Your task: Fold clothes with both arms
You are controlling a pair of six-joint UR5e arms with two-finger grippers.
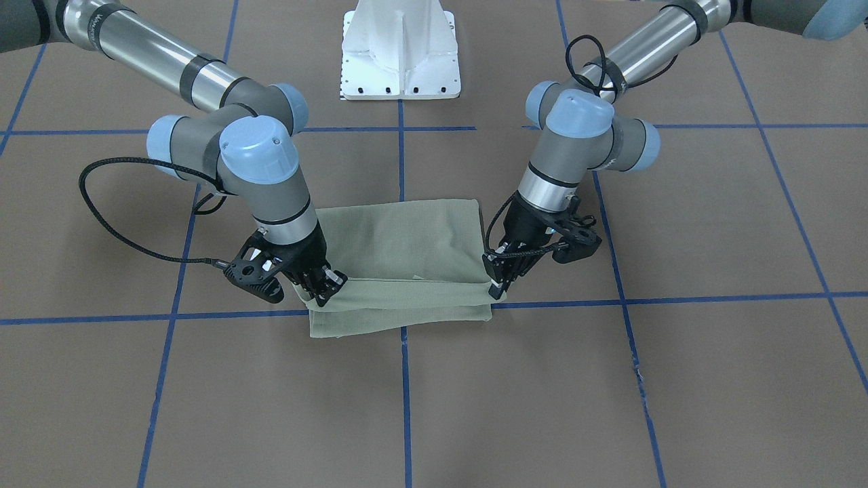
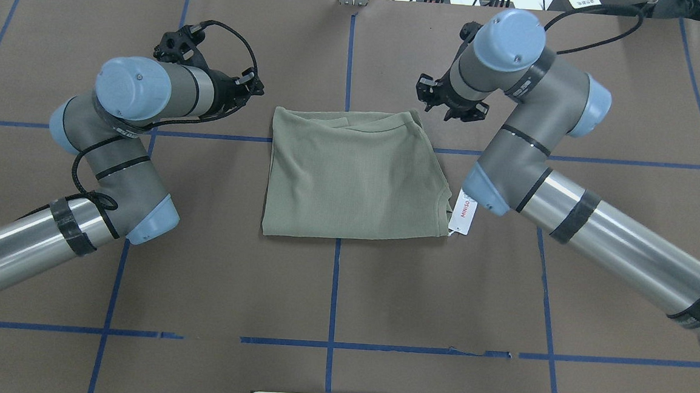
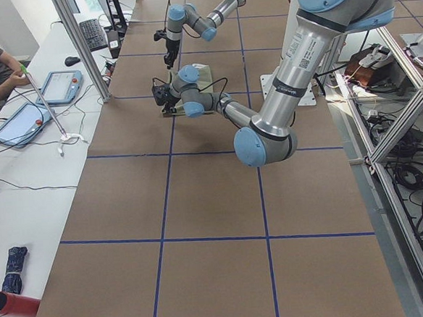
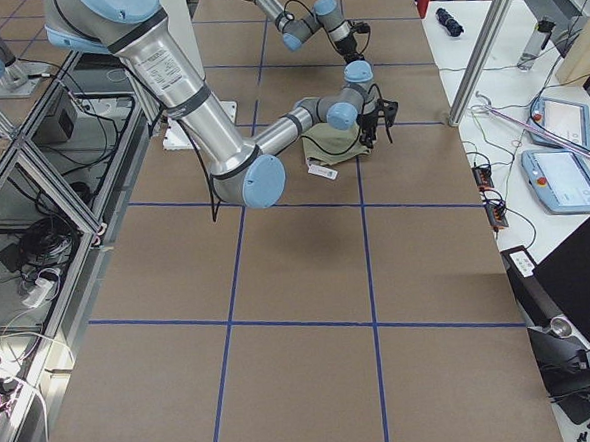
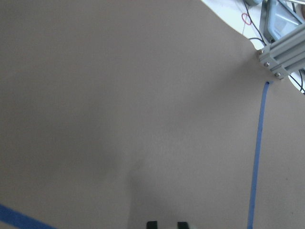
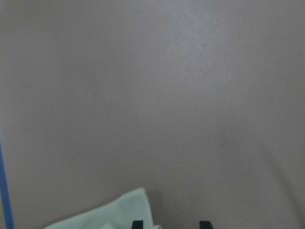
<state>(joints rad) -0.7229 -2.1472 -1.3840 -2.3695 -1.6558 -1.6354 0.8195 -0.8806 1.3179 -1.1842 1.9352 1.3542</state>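
Note:
The olive-green shirt (image 2: 351, 172) lies folded into a flat rectangle on the brown table; it also shows in the front view (image 1: 407, 244). Its white hang tag (image 2: 463, 212) sticks out at its near right corner. My left gripper (image 1: 498, 288) hangs at the shirt's far left corner; its wrist view shows bare table past two fingertips (image 5: 152, 224) with a narrow empty gap. My right gripper (image 1: 327, 288) hangs at the far right corner, open wider and empty (image 6: 171, 224). The cloth edge (image 6: 114, 212) lies just beside one fingertip.
The white metal pedestal (image 1: 400, 47) stands at the robot's side of the table. Blue tape lines (image 2: 335, 293) divide the brown surface. An operator and tablets (image 3: 20, 117) are beyond the table's far edge, with an aluminium frame post (image 5: 281, 57) there.

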